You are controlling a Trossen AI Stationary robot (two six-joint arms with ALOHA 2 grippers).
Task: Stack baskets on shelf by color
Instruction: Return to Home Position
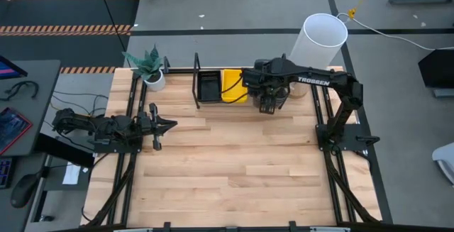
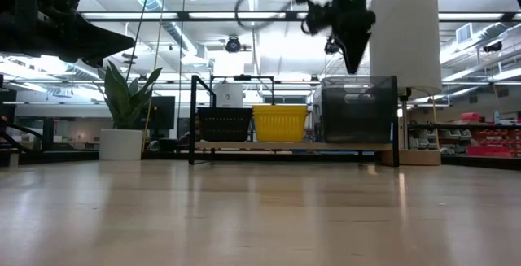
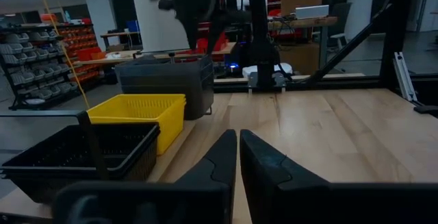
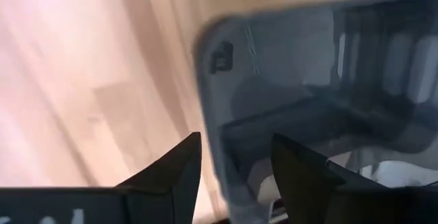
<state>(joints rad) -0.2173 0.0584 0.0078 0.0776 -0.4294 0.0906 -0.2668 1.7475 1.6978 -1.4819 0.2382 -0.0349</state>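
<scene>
So, all the baskets are found on the shelf (image 2: 192, 124), which is set along the far edge of the wooden table (image 1: 234, 168). They are sorted into three colour groups side by side. In the low view the black slatted baskets (image 2: 225, 124) are seen at one end, the yellow baskets (image 2: 279, 123) in the middle just beside them, and the dark grey baskets (image 2: 356, 110) at the other end. The grey pile is clearly the tallest. How many baskets are nested in each pile can't be made out.

The right gripper (image 2: 356, 58) is held above the grey pile, pointed straight down and not touching it. Its fingers (image 4: 174, 169) are spread apart and nothing is gripped between them. In the right wrist view the rounded corner of the top grey basket is seen above that gap.

The left gripper (image 3: 237, 157) is parked over the left side of the table, well apart from the shelf and aimed across the table. Its two fingers are pressed together with only a thin slit between them, and nothing is held.

A potted plant (image 1: 149, 65) is placed at the far left corner near the shelf's black end. A tall white cylinder (image 1: 323, 39) is stood behind the grey end.
</scene>
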